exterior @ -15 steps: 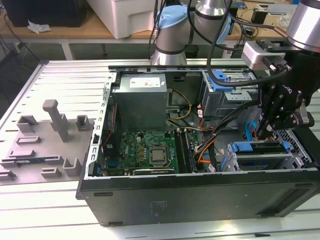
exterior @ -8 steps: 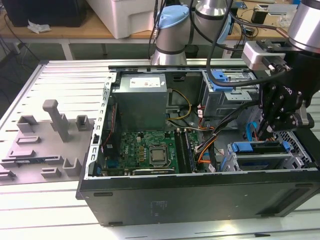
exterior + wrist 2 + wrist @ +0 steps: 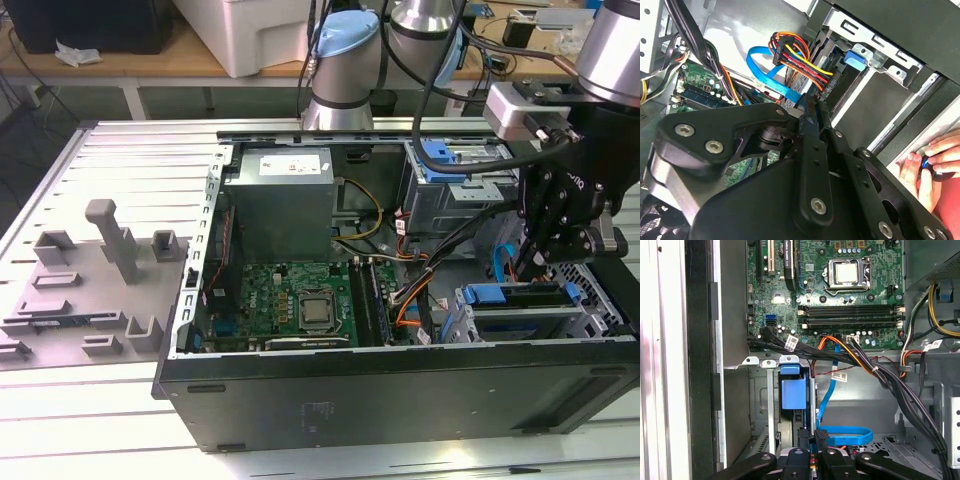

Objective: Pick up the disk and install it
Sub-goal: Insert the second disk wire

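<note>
Case: I am looking into an open computer case (image 3: 400, 400) lying on its side on the slatted bench (image 3: 120, 160), so the inside is facing up and my arm is reaching in from above.
Disk: the disk (image 3: 520, 297) is sitting on edge in the drive cage (image 3: 480, 325) at the case's corner on the exterior view's right, its blue rail showing along the top; in the first wrist view the blue rail end (image 3: 792, 392) is standing in the cage slot. I judge it is already mostly seated in the bay, which is why the arm is hovering there instead of over the bench.
Hand: the hand (image 3: 530, 262) is hanging just above the disk's rear end, beside the blue data cable (image 3: 503, 262). In both wrist views its black fingers (image 3: 807, 437) are lying close together, nearly clenched, with only a thin gap; in the second wrist view the fingers (image 3: 812, 122) are pointing at the cable bundle (image 3: 800, 62). I am not seeing anything gripped between them, and I cannot tell whether the tips are touching the disk.
Person: fingers of a person's hand (image 3: 935, 160) are resting at the case edge in the second wrist view.
Other parts: the motherboard (image 3: 300, 305) and the grey power supply (image 3: 280, 200) are lying well apart from the hand.
</note>
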